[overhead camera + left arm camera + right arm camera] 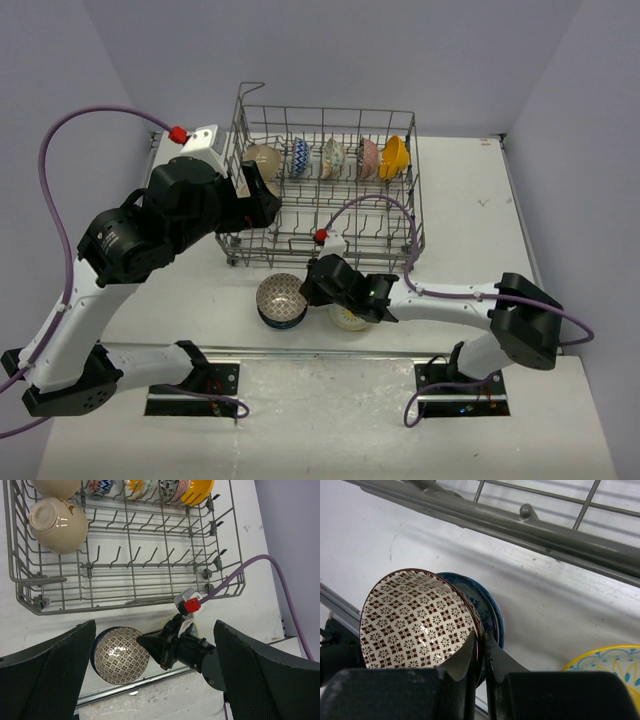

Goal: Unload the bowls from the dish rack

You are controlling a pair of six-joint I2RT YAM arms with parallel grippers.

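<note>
The grey wire dish rack [405,225] stands mid-table. In its back row stand a beige bowl [262,160], a blue zigzag bowl [300,157], further patterned ones and an orange-yellow bowl [395,157]. In front of the rack a brown-patterned bowl [415,620] rests in a blue bowl [490,611]. My right gripper [481,647] is shut on the patterned bowl's rim [280,295]. My left gripper [155,680] hangs open and empty over the rack's left front, near the beige bowl [55,525].
A yellow-rimmed bowl [610,665] sits on the table right of the stack, partly under my right arm [440,300]. A metal strip [140,682] runs along the near table edge. The rack's front rail [520,530] lies just beyond the stack.
</note>
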